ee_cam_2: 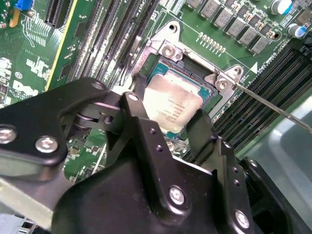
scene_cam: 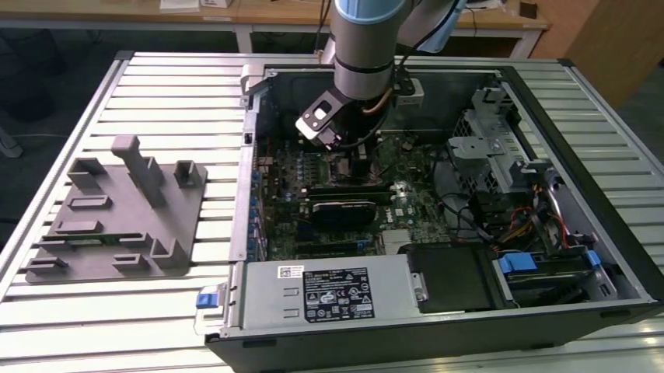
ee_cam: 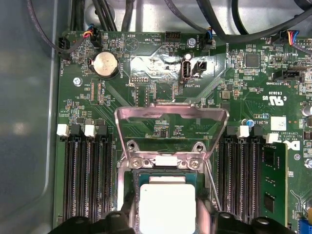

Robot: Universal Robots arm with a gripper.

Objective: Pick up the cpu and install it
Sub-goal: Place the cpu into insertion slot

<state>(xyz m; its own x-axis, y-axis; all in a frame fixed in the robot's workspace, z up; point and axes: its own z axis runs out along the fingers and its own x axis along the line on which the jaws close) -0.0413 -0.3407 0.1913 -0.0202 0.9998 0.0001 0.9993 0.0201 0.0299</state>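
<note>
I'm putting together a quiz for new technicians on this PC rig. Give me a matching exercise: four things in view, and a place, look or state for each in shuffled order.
Things:
1. cpu
2. load plate
3. coin battery
4. holder block

Descriptions:
a. grey, on the slatted table
b. swung up, open
c. round, on the motherboard
d. square, pale metal top

Pairs: 1-d, 2-b, 3-c, 4-a

Slatted metal table (scene_cam: 135, 85) stood in even light. Wooden desk (scene_cam: 280, 11) on white legs ran behind, above dark floor (scene_cam: 93, 43); wooden panel (scene_cam: 612, 47) at the exterior view's right.
</note>
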